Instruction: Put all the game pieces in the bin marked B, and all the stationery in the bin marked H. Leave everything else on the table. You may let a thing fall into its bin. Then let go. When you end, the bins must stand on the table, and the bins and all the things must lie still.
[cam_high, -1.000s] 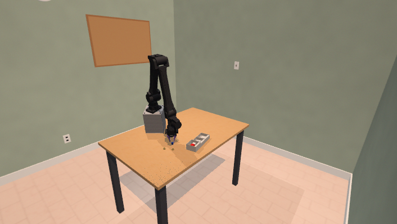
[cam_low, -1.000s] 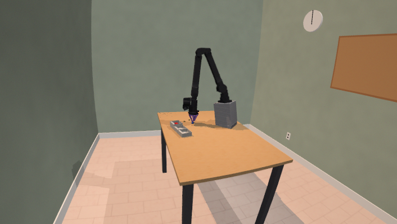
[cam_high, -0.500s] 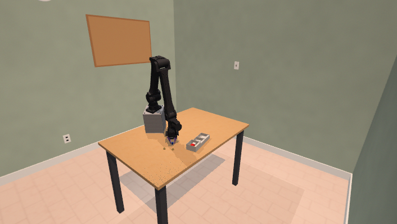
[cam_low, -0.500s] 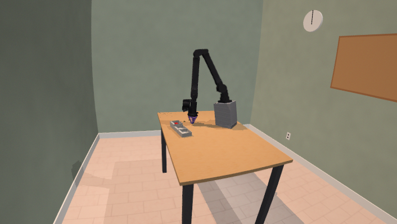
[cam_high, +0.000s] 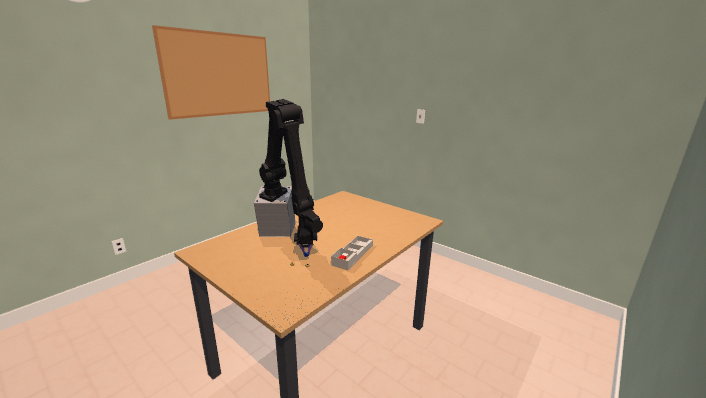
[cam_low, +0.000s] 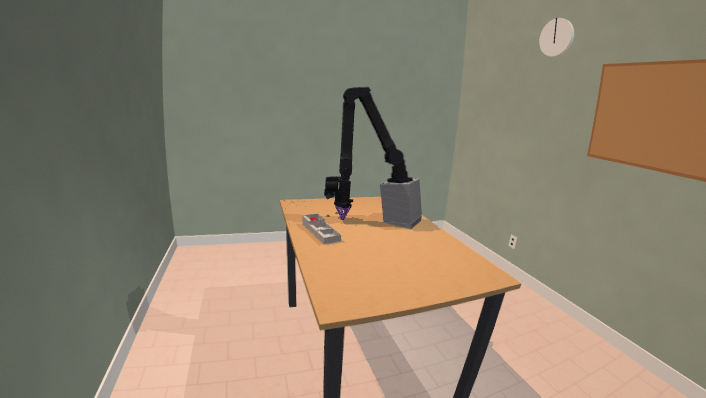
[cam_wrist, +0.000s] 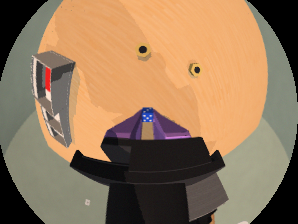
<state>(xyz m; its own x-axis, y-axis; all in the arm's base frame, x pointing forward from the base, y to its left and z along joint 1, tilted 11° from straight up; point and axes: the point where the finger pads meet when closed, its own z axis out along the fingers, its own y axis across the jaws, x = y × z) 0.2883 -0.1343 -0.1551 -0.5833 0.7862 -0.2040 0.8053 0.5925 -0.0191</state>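
Observation:
My gripper (cam_wrist: 147, 112) is low over the table, next to the arm's grey base, and also shows in the top view (cam_high: 305, 250) and the exterior view (cam_low: 342, 214). Its purple fingers are shut on a small blue die with white dots (cam_wrist: 148, 116), right at the table top. A grey row of bins (cam_high: 352, 252) stands to one side; it also shows in the exterior view (cam_low: 321, 228) and in the wrist view (cam_wrist: 53, 96). A red piece (cam_wrist: 48, 80) lies in its end compartment. I cannot read the bins' letters.
Two small brass-yellow nuts with dark holes lie on the table beyond the gripper, one (cam_wrist: 143, 50) on the left and one (cam_wrist: 194, 68) on the right. The arm's grey base block (cam_high: 273, 214) stands behind the gripper.

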